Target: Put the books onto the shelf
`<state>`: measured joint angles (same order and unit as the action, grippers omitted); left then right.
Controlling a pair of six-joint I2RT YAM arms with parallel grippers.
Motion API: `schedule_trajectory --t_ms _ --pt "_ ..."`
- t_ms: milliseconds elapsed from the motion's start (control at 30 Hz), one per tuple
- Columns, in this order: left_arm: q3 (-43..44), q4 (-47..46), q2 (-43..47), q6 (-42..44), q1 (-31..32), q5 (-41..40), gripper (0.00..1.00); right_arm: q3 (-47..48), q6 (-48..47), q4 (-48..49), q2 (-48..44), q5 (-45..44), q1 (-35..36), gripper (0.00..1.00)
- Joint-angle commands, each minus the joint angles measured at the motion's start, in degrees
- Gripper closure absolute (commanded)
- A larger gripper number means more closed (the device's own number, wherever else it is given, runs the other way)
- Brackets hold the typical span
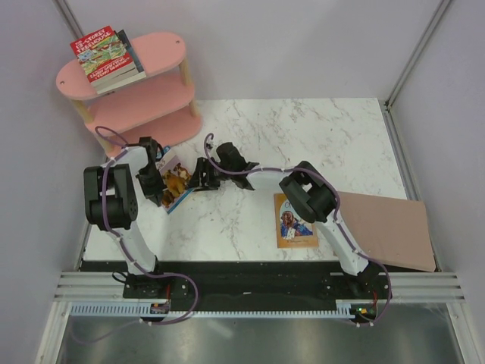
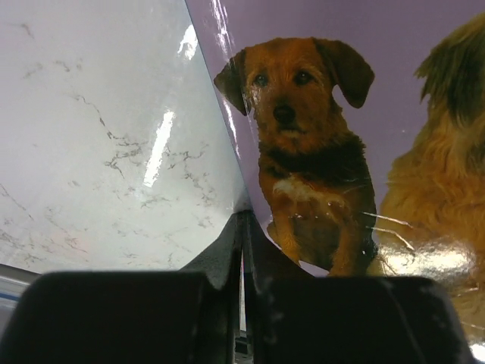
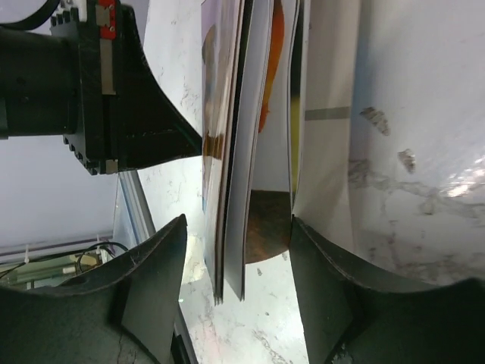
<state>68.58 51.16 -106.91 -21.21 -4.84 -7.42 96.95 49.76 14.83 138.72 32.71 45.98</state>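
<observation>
The puppy book sits clenched in our left gripper; our right gripper straddles it, jaws apart. The red book on the shelf reads "13-Storey Treehouse".

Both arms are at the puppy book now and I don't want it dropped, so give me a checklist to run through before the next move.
1. Left gripper shut on the puppy book: ok.
2. Book's edge between the right gripper fingers: ok, the pages sit in the gap.
3. Right gripper clamped on the book: not ok, there is space on one side of the pages.
4. Room on the shelf: ok, bare pink board beside the stacked books on the top tier.
5. Orange-tan book away from both grippers: ok, flat on the table.
</observation>
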Motion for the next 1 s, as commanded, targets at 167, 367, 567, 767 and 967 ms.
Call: schedule_trajectory --t_ms 167,367,567,767,967 --pt "0.07 -5.19 -5.32 0.47 4.23 3.82 0.98 0.52 4.37 5.2 -0.73 -0.28 1.84 0.44" --pt "-1.42 -5.19 -1.73 0.38 6.6 2.5 0.98 -2.89 5.71 8.11 -2.12 -1.15 1.75 0.93" --pt "-5.82 -4.58 14.58 -0.14 7.3 3.45 0.39 -13.52 1.05 7.31 -11.95 -4.49 -0.79 1.0" --pt "-8.02 -6.76 33.41 -2.07 7.57 16.44 0.0 -22.67 -2.65 5.65 -25.3 -4.94 -5.63 1.0" --pt "-17.49 -25.51 54.68 -16.99 7.65 28.92 0.0 -25.76 -3.88 2.75 -37.88 -5.55 -9.41 1.0"
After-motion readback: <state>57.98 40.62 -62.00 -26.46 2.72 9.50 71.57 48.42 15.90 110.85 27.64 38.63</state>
